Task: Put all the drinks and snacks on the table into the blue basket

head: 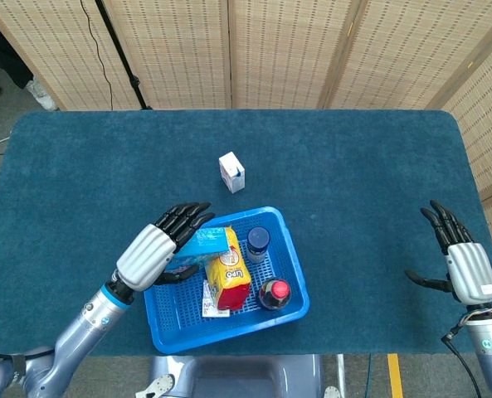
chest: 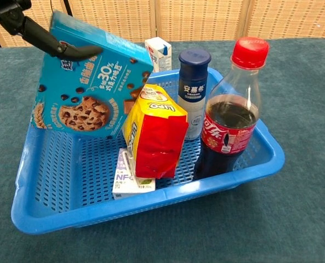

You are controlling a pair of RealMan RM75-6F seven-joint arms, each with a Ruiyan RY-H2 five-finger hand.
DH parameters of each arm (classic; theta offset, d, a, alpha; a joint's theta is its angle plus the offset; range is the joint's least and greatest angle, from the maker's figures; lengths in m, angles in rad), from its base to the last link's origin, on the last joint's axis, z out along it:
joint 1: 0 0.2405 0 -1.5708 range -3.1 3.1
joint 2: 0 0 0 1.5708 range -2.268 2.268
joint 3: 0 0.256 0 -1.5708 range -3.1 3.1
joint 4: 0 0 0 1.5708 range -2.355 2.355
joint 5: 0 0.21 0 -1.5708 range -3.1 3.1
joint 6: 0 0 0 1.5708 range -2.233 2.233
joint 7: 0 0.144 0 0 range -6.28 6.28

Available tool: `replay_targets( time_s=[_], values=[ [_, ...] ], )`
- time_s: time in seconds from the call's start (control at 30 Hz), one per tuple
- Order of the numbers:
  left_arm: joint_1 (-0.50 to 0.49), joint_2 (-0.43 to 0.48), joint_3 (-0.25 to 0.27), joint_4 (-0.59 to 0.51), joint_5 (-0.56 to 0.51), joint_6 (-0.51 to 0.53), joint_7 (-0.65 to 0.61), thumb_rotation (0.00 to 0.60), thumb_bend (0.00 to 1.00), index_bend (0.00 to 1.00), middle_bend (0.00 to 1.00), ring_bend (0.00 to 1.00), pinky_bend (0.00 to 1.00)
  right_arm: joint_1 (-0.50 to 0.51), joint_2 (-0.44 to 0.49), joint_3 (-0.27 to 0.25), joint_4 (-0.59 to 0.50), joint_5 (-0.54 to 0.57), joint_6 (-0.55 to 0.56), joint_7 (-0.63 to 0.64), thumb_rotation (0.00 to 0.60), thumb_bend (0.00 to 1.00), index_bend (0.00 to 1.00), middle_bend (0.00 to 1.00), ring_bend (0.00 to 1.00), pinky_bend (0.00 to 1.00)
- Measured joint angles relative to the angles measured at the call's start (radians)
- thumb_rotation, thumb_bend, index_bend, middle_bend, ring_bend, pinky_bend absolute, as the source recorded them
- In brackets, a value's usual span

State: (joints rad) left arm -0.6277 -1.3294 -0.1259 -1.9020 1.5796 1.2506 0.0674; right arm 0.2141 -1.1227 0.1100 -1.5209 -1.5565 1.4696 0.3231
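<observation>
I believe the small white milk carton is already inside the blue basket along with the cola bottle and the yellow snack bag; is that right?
Not quite. The small white milk carton stands on the table behind the blue basket, outside its rim, as the head view shows. The cola bottle and the yellow snack bag are indeed inside it.

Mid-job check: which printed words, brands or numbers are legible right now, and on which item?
"30%": blue cookie box; its Chinese text is too small to read.
"安慕希": white bottle with navy cap.
"NF": flat white carton in the blue basket.
"Lipo": yellow-red snack bag.
Red-capped cola bottle: lettering unclear.
</observation>
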Motion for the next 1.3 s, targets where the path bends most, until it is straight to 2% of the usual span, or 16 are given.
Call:
replay_targets(
  time_s=[0.23,0.47,0.8,0.93,1.13,1.3],
  values=[
    [-0.016,0.011,-0.052,0.064,0.066,0.066,-0.213,0.600,0.00,0.00,0.00,0.00,0.00,0.000,-0.001,0.000,0.000,0.001,-0.001,-0.003,0.600,0.00,0.00,0.00,0.00,0.14],
    [-0.061,0.042,-0.115,0.113,0.035,0.032,-0.248,0.600,0.00,0.00,0.00,0.00,0.00,0.000,0.000,-0.002,-0.004,-0.001,-0.001,-0.003,0.600,0.00,0.00,0.00,0.00,0.14],
    [-0.189,0.162,-0.174,0.283,-0.035,-0.195,-0.300,0.600,0.00,0.00,0.00,0.00,0.00,-0.001,0.003,0.001,-0.005,0.009,-0.004,0.003,0.600,0.00,0.00,0.00,0.00,0.14],
    [-0.229,0.187,-0.188,0.345,-0.061,-0.251,-0.304,0.600,0.00,0.00,0.00,0.00,0.00,0.000,0.003,0.003,-0.001,0.016,-0.009,0.005,0.600,0.00,0.00,0.00,0.00,0.14],
    [-0.301,0.186,-0.184,0.453,-0.092,-0.379,-0.278,0.600,0.00,0.00,0.00,0.00,0.00,0.003,0.001,0.008,0.004,0.031,-0.021,-0.001,0.600,0.00,0.00,0.00,0.00,0.14],
    [-0.383,0.119,-0.171,0.583,-0.135,-0.495,-0.219,0.600,0.00,0.00,0.00,0.00,0.00,0.008,-0.004,0.011,0.009,0.043,-0.035,-0.009,0.600,0.00,0.00,0.00,0.00,0.14]
  ],
)
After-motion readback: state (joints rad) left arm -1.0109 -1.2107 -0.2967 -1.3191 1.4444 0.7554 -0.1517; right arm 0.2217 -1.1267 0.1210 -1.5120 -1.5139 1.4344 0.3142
